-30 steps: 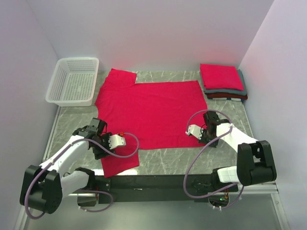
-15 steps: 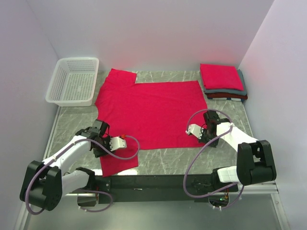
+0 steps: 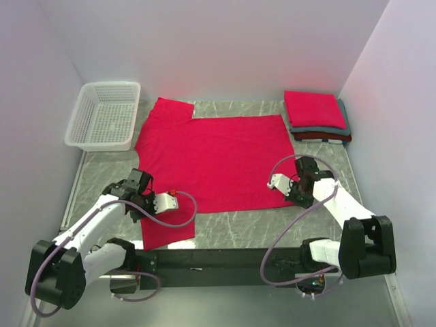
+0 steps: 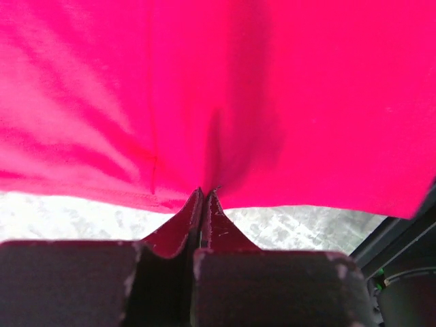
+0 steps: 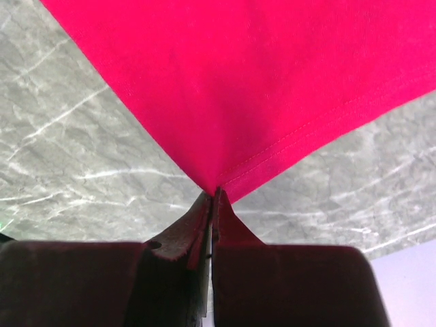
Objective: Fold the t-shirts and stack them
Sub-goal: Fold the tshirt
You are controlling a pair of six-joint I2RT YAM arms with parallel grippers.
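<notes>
While both arms reach in from the near edge of the grey marble table (image 3: pixel 245 225), a bright crimson t-shirt (image 3: pixel 211 157) lies spread flat across its middle. Its hem faces right, one short sleeve points toward the far left, and the other sleeve lies toward the near edge beside the left arm. The left gripper (image 4: pixel 203 197) is pressed closed on the edge of the cloth at that nearer sleeve. Its wrist camera shows the two dark fingers meeting with red fabric pinched between their tips and a crease rising from the pinch. The right gripper (image 5: pixel 214 194) is likewise clamped on the shirt's near right corner, with the stitched hem running away to the right of its tips. That corner appears lifted a little off the marble, though the overhead view is too coarse to be sure. At the far right corner of the table sits a stack of folded shirts (image 3: pixel 317 116), with a crimson one (image 3: pixel 312 109) on top, a grey one (image 3: pixel 344 128) beneath it and a dark red one (image 3: pixel 323 137) at the bottom. The stack is apart from the spread shirt. A white lattice basket (image 3: pixel 111 85) stands at the far left corner, near the far sleeve.
</notes>
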